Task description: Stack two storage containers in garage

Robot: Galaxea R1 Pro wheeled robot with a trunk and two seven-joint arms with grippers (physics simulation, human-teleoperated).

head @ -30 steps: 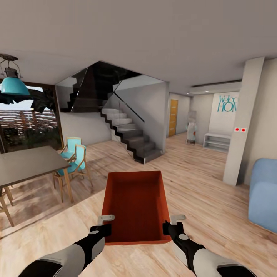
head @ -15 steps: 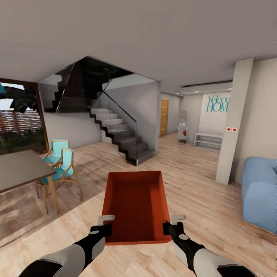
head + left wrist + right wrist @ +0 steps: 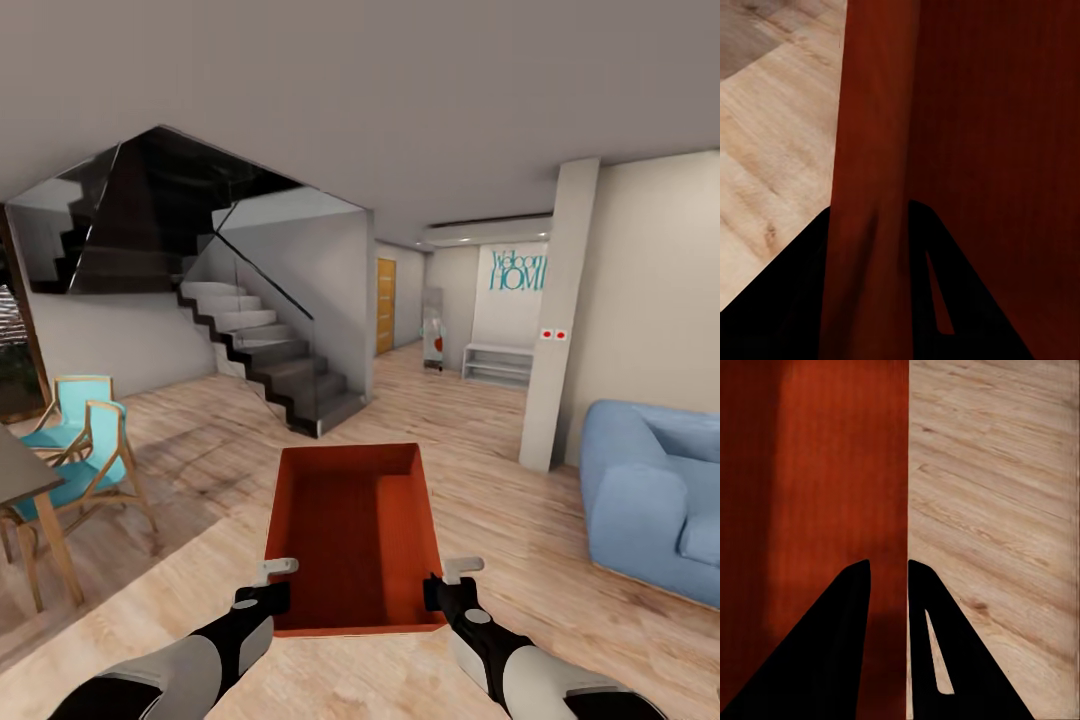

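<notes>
The orange-red storage container [image 3: 355, 535] sat low in the frame's centre, carried above the living room's wood floor [image 3: 540, 500]. The left gripper [image 3: 268, 585] and right gripper [image 3: 452, 585] each pinched a side wall between their fingers. Level, matched arms and gentle turns should prevent slipping.

Head view forward-down; wrist views close along shared storage container [image 3: 352, 535] walls.

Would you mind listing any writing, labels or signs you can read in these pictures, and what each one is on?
"Welcome HOME", as far as it reads, in teal letters on the far white wall above the low white shelf; the right end is cut off by the pillar.
Two small red marks on the pillar: too small to read.
The storage container bears no text.
</notes>
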